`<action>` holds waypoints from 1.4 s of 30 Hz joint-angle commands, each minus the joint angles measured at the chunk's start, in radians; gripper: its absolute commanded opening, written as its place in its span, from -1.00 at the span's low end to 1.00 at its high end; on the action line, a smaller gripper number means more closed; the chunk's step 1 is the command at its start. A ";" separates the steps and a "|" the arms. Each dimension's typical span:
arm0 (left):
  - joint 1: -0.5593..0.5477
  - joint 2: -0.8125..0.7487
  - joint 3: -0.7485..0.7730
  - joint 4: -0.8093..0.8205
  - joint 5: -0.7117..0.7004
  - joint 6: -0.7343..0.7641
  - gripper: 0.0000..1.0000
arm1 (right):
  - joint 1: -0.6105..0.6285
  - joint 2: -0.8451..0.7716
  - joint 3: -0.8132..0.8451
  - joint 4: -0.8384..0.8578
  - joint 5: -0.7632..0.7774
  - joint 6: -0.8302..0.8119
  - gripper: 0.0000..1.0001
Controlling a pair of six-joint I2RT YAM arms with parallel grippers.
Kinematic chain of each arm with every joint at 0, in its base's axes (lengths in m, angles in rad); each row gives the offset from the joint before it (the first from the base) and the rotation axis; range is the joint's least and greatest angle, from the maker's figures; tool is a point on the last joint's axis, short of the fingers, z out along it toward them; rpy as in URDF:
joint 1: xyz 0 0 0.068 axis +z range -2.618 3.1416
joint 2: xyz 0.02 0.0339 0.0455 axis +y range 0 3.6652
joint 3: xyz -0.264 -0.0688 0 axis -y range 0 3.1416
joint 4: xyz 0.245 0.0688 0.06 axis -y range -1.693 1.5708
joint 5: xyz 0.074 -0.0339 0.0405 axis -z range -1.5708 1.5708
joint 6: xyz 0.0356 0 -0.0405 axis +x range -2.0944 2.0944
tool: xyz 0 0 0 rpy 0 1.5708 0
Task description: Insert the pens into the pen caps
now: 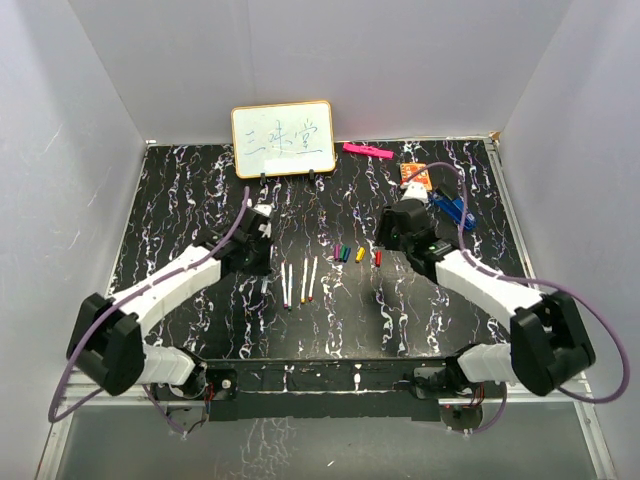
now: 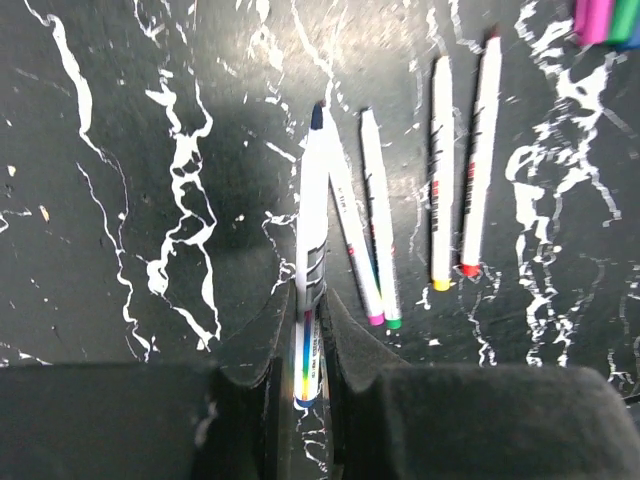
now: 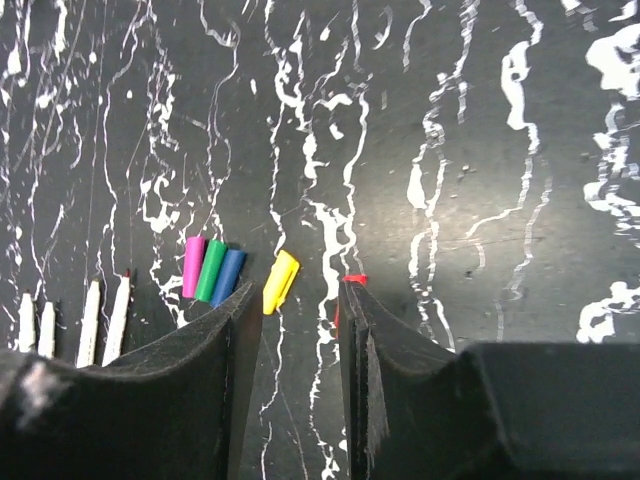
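Observation:
My left gripper (image 2: 310, 305) is shut on a white pen (image 2: 312, 200) with a dark blue tip that points away from me. I cannot tell whether this pen is clear of the table. Beside it lie several more pens: pink-ended (image 2: 350, 240), green-ended (image 2: 380, 220), yellow-ended (image 2: 441, 180) and red-ended (image 2: 480, 160). From above these pens (image 1: 298, 282) lie just right of my left gripper (image 1: 262, 252). My right gripper (image 3: 298, 300) is open and empty, well above the table. The yellow cap (image 3: 280, 281) lies just ahead of its gap. The red cap (image 3: 352, 279) is mostly hidden behind its right finger. Pink (image 3: 193, 266), green (image 3: 211, 270) and blue (image 3: 229, 275) caps lie together to the left.
A small whiteboard (image 1: 283, 140) stands at the back. A pink flat bar (image 1: 367, 151), an orange card (image 1: 415, 175) and a blue clip-like object (image 1: 455, 210) lie at the back right. White walls enclose the black marbled table (image 1: 180, 210).

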 commanded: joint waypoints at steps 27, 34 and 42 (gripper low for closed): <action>-0.005 -0.258 -0.223 0.371 0.086 0.083 -1.00 | 0.247 0.464 0.314 -0.090 0.205 0.064 -0.43; -0.006 -0.248 -0.216 0.368 0.073 0.080 -1.00 | 0.250 0.473 0.315 -0.102 0.217 0.072 -0.45; -0.006 -0.244 -0.212 0.354 0.063 0.077 -1.00 | 0.253 0.512 0.329 -0.106 0.197 0.078 -0.45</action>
